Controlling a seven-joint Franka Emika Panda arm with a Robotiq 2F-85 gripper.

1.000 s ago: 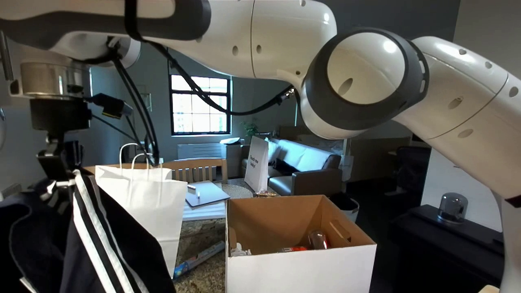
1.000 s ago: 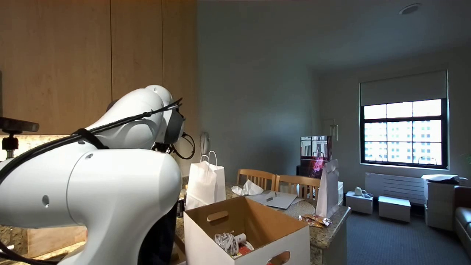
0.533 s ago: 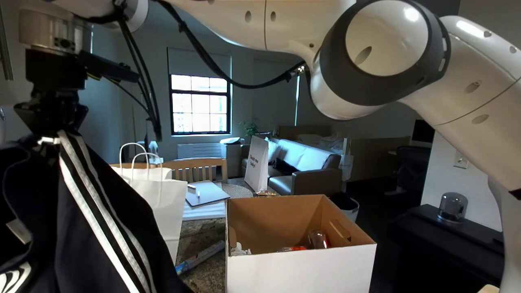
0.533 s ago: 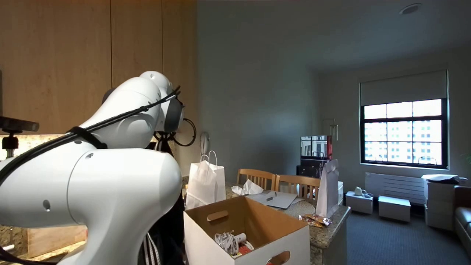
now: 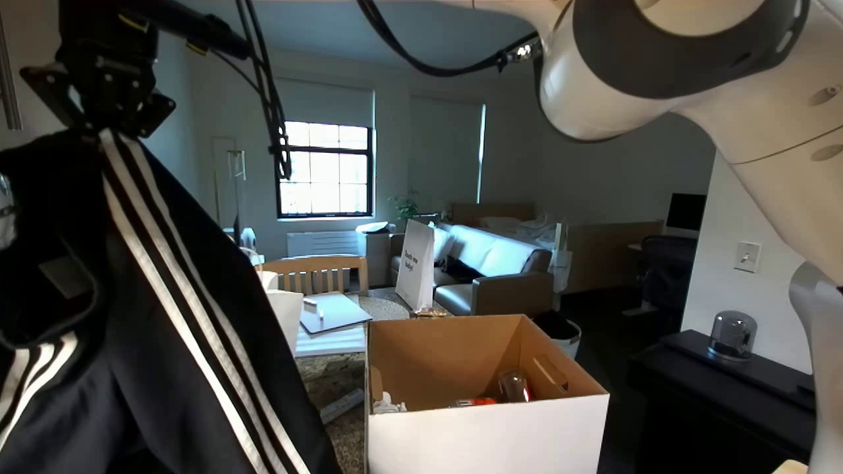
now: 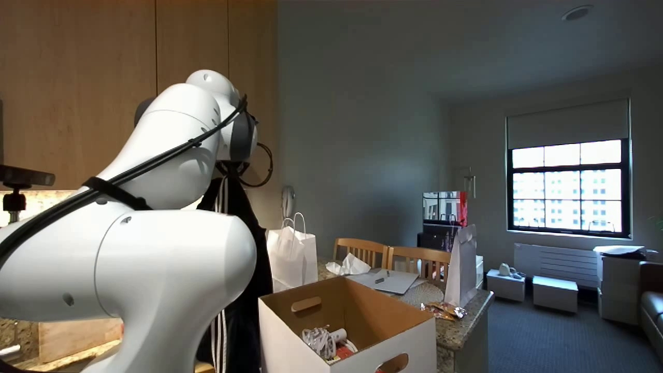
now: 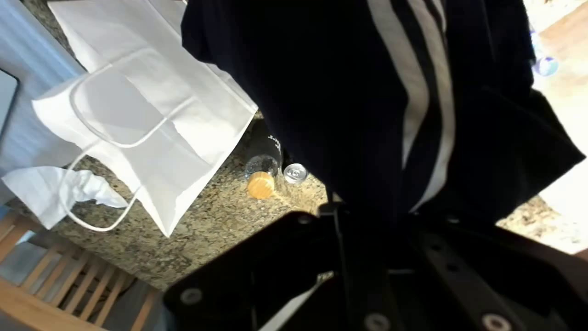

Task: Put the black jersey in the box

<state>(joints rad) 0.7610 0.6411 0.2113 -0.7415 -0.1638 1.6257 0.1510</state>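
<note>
The black jersey (image 5: 132, 375) with white stripes hangs from my gripper (image 5: 108, 128). The gripper is shut on its upper end. The jersey hangs left of the box (image 5: 487, 438) in this exterior view, and its lower end is out of frame. It also hangs beside the box (image 6: 292, 331) in an exterior view, where the arm partly covers the jersey (image 6: 243, 311). In the wrist view the jersey (image 7: 312, 92) spreads from the gripper (image 7: 372, 214) and hides much of the counter. The box is open at the top, white outside and brown inside.
The box holds a white cable bundle (image 6: 320, 342) and a glass jar (image 5: 514, 386). A white paper bag (image 6: 292, 254) stands behind the jersey. A bottle with a wooden cap (image 7: 261, 185) and a can (image 7: 295, 173) stand near the bag. A second bag (image 6: 461, 269) stands farther back.
The arm and gripper have risen, lifting the jersey with them. More of the jersey shows in both exterior views. The box has not moved.
</note>
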